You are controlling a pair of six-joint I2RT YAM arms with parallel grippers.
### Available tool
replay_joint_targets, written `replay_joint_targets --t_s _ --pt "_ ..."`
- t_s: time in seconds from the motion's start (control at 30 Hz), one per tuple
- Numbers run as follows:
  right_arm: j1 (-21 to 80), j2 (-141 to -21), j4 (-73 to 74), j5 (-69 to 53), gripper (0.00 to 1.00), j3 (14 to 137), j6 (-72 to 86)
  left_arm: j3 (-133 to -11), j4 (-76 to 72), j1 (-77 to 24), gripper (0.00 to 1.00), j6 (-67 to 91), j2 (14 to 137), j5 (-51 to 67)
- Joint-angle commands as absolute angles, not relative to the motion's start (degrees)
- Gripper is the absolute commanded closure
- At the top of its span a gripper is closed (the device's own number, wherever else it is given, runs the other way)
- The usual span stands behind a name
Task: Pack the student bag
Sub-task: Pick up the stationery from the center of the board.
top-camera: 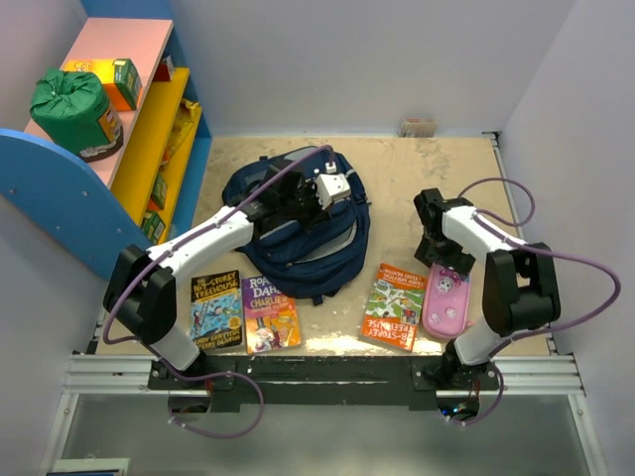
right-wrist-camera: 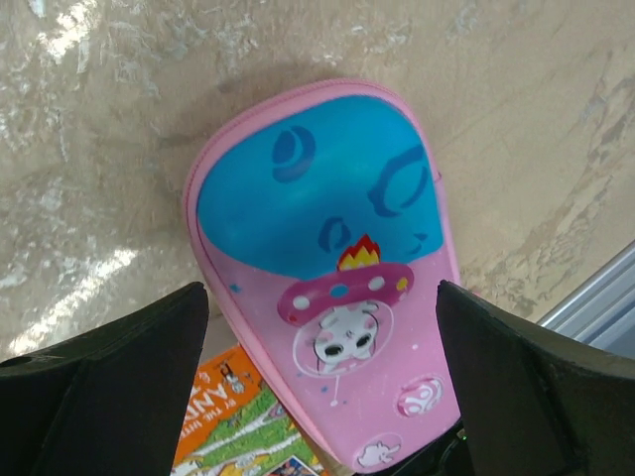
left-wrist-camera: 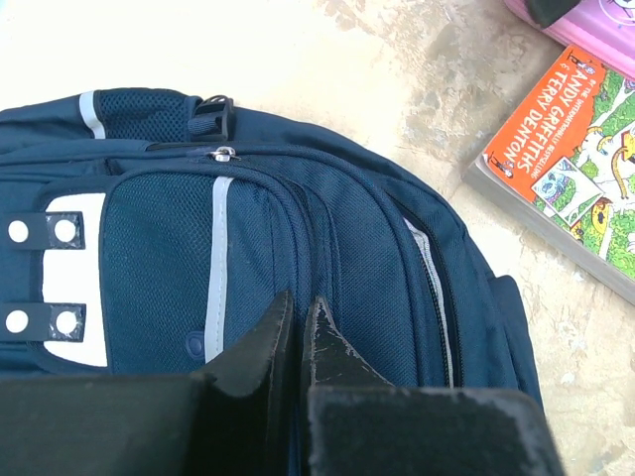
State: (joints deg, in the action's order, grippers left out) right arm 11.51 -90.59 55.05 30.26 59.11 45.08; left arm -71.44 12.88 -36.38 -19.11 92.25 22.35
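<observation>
Overhead view: student bag [top-camera: 298,238] lies flat mid-table [top-camera: 397,159]. The left arm stretches from its base on a diagonal across the bag, with the left gripper [top-camera: 325,191] over the bag's far half. The right arm is folded tightly to the right of the bag. The right gripper [top-camera: 440,263] points down over the far end of a pink pencil case [top-camera: 446,302]. A Treehouse book [top-camera: 215,309] and a purple book [top-camera: 270,314] lie at the bag's near left. An orange book [top-camera: 394,305] lies between the bag and the case. Bare table shows beyond the bag and to its right; a shelf [top-camera: 149,139] stands on its left.

Left wrist view: fingers [left-wrist-camera: 260,342] are pressed together with nothing visible between them. Their tips are low over the bag's navy fabric, beside its grey stripe and white patches.

Right wrist view: fingers [right-wrist-camera: 119,382] are spread wide, one on each side of the pencil case. They stand clear of its edges and hold nothing.
</observation>
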Motion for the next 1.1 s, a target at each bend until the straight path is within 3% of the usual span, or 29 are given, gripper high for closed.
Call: replay_joint_targets --t_s 0.0,0.33,0.4,0.43,0.5,0.67,0.8,0.9,1.07 --pt "10.9 -94.65 51.95 29.01 0.01 60.91 42.37 -71.81 8.79 -36.3 1.0 -19.86 89.12 26.1" --pt "10.72 -100.98 45.62 24.79 0.04 58.45 39.03 -72.33 9.05 -36.3 1.0 -19.95 89.3 26.1" --pt "10.72 -99.94 43.96 22.07 0.13 58.27 39.11 -72.68 9.31 -36.3 1.0 -19.95 89.56 26.02" --pt "10.64 -99.15 43.25 21.19 0.26 58.18 39.11 -72.69 9.32 -36.3 1.0 -19.95 89.65 25.93" --pt "10.72 -96.77 42.02 19.25 0.41 58.18 39.37 -72.77 9.23 -36.3 1.0 -19.78 89.82 25.4" --pt "10.72 -94.31 41.22 17.23 0.61 58.27 39.81 -72.42 8.7 -36.21 1.0 -19.34 90.26 24.87" --pt "10.64 -92.03 41.83 17.31 0.87 59.59 39.46 -72.25 8.7 -36.3 1.0 -19.07 90.18 24.7" --pt "10.72 -89.39 42.71 17.14 1.0 61.6 39.03 -72.42 8.7 -36.3 1.0 -19.07 90.26 24.61" --pt "10.72 -79.2 41.57 11.79 1.0 63.89 37.44 -72.86 9.32 -36.3 1.0 -18.9 90.61 24.7"
